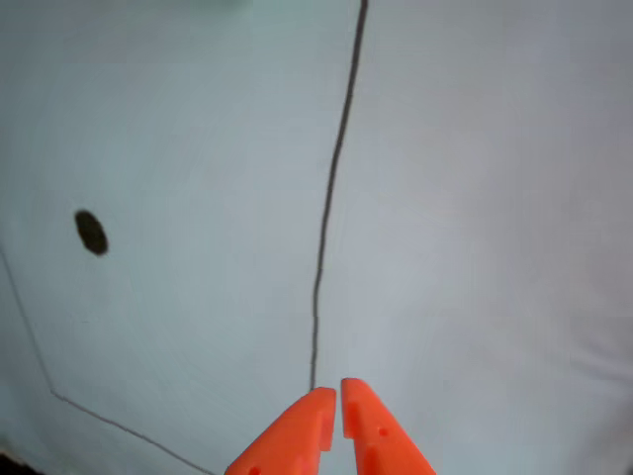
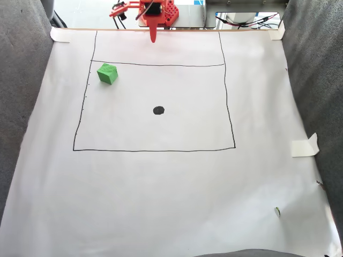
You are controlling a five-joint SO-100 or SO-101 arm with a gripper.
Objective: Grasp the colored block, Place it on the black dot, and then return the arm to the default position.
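**Folded back at the far edge, fingers nearly closed, nothing held**

Left in the fixed view: green block (image 2: 107, 73) inside the drawn rectangle (image 2: 155, 150), top-left corner, well apart from the black dot (image 2: 158, 110) at centre. Above, orange arm (image 2: 155, 12) tucked, gripper (image 2: 153, 38) pointing down over white paper (image 2: 161, 203). In the other view, 2 fingertips (image 1: 321, 401) almost touching, empty.

lab bench: marked paper sheet (image 2: 161, 182), loose wires (image 2: 246, 21)
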